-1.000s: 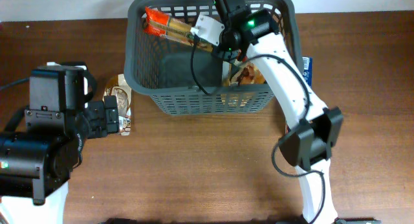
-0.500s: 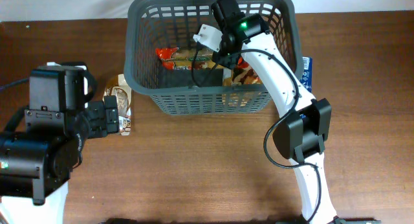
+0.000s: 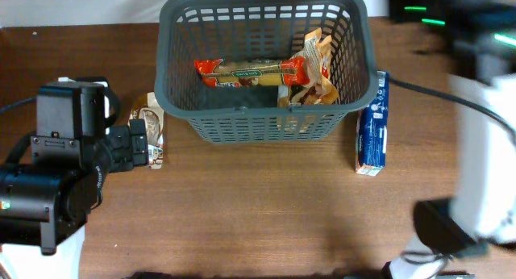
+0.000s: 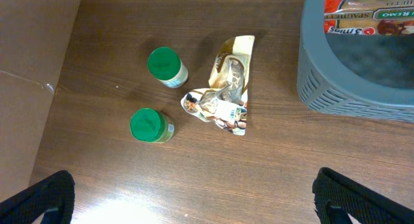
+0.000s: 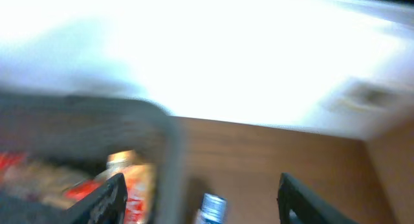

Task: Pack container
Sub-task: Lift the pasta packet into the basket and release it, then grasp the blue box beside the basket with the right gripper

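Observation:
The container [image 3: 179, 110], a large dark grey lattice basket, stands at the back middle of the table. A red and yellow spaghetti packet [image 3: 250, 70] and an orange snack packet [image 3: 316, 63] lie inside it. My left gripper [image 4: 194, 208] hangs open over bare table left of the container, with nothing between its fingers [image 4: 50, 199]. In front of it lie a crumpled brown and white packet [image 4: 228, 88] and two green-lidded jars [image 4: 166, 65]. My right gripper [image 5: 202, 197] is open and empty, high beside the container's right rim [image 5: 169, 160]. This view is blurred by motion.
A blue packet [image 3: 372, 127] lies on the table just right of the container, and it shows between the right fingers as a blue packet [image 5: 211, 210]. The right arm [image 3: 484, 134] is a blurred white shape at the right edge. The left arm's base [image 3: 56, 182] fills the left side.
The spaghetti packet shifted inside the container. The right gripper then swung up and away to the right, opening as it went. The left arm has not moved.

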Action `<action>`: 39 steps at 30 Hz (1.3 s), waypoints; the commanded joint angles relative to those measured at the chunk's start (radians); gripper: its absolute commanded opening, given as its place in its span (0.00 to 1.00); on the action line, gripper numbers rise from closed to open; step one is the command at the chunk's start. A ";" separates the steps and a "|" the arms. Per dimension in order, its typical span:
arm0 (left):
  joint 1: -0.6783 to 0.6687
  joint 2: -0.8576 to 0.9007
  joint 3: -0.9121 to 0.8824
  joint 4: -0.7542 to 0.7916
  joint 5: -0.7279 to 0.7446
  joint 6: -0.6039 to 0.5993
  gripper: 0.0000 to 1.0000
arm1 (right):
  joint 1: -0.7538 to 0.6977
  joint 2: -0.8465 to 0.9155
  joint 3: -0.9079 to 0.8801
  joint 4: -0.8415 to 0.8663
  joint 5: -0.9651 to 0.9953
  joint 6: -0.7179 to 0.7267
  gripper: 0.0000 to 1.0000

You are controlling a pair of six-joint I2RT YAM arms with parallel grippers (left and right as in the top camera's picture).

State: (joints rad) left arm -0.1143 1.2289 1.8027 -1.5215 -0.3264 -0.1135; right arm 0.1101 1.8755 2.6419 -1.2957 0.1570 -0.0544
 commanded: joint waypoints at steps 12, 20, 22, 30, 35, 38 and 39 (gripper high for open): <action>0.006 0.000 -0.003 0.002 -0.010 0.002 0.99 | -0.392 0.080 -0.309 -0.331 -0.285 0.298 0.77; 0.006 0.000 -0.003 0.002 -0.010 0.002 0.99 | -0.391 0.080 -0.738 -0.162 -0.456 0.240 0.85; 0.006 0.000 -0.003 0.002 -0.010 0.002 0.99 | -0.390 0.080 -0.825 -0.134 -0.497 0.215 0.80; 0.006 0.000 -0.003 0.002 -0.010 0.001 0.99 | -0.387 0.080 -1.090 -0.049 -0.650 0.050 0.75; 0.006 0.000 -0.003 0.002 -0.010 0.002 0.99 | -0.383 0.080 -1.186 0.018 -0.646 0.051 0.69; 0.006 0.000 -0.003 0.002 -0.010 0.002 0.99 | -0.379 0.080 -1.248 0.077 -0.642 0.070 0.68; 0.006 0.000 -0.003 0.002 -0.010 0.001 0.99 | -0.375 0.080 -1.264 0.094 -0.641 0.071 0.68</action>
State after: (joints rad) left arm -0.1143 1.2289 1.8027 -1.5215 -0.3264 -0.1135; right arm -0.2810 1.9736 1.4284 -1.2293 -0.4625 0.0261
